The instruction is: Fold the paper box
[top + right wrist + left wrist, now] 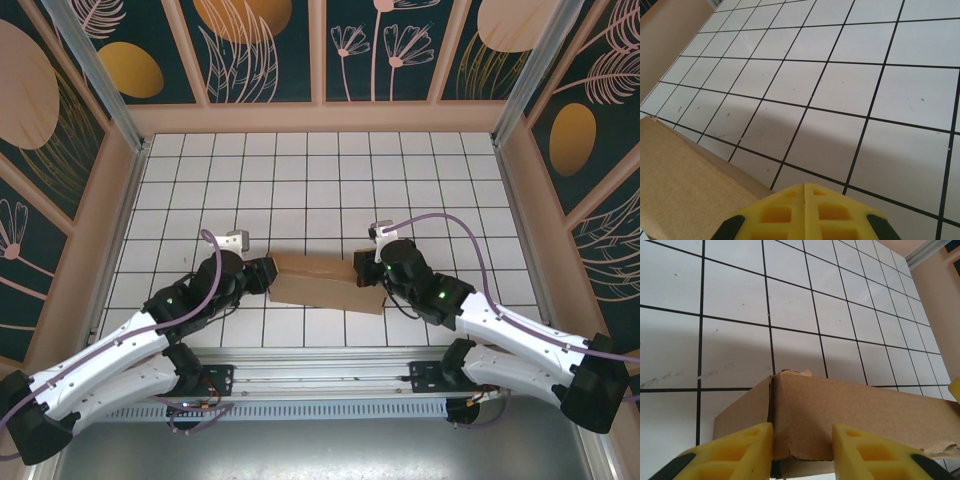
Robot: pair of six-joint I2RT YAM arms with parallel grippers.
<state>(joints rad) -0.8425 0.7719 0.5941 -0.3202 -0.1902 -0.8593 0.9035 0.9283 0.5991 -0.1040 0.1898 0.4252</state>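
L gripper [801, 429]: fingers apart, astride paper box [325, 282] end — grip can't tell
R gripper [805, 186]: clenched, empty — beside its other end

Your table top [330, 170] is white, ruled with a black grid, and evenly lit, with soft shadows toward its front. Around it you have dark teal wall panels [400, 75] printed with pale plant outlines and gold ovals, set in light wooden framing [320, 117]. Silver metal posts [90, 65] rise at the back corners. A perforated metal rail [330, 410] runs along the near edge.
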